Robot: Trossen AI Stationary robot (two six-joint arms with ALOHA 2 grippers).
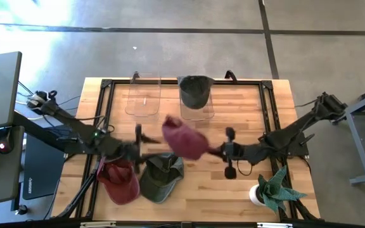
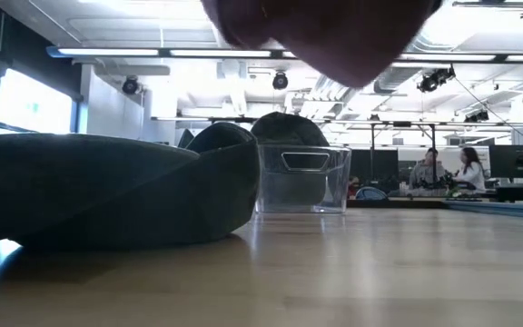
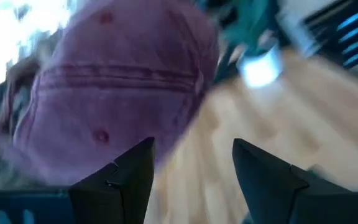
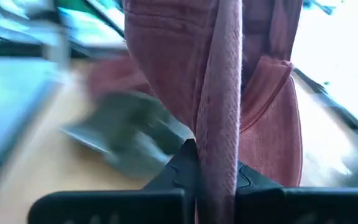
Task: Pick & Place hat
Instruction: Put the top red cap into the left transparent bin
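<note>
Right gripper (image 1: 215,151) pinches the red hat (image 1: 185,138), lifted at frame centre; left gripper (image 1: 138,149) hangs open beside it. Carrying step: next, pass it to the left gripper.

Both arms (image 1: 75,130) are dark, slim, jointed tubes with black cables trailing from their bases. A small green light glows on the left arm. The left gripper's fingers (image 3: 120,180) are black, wedge-shaped, pointed.

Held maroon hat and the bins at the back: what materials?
Maroon hat: likely washed cotton twill, matte; faded weave and stitched seams show, pinched in the right tool. Bins: clear rigid plastic, glossy; the table shows through.
</note>
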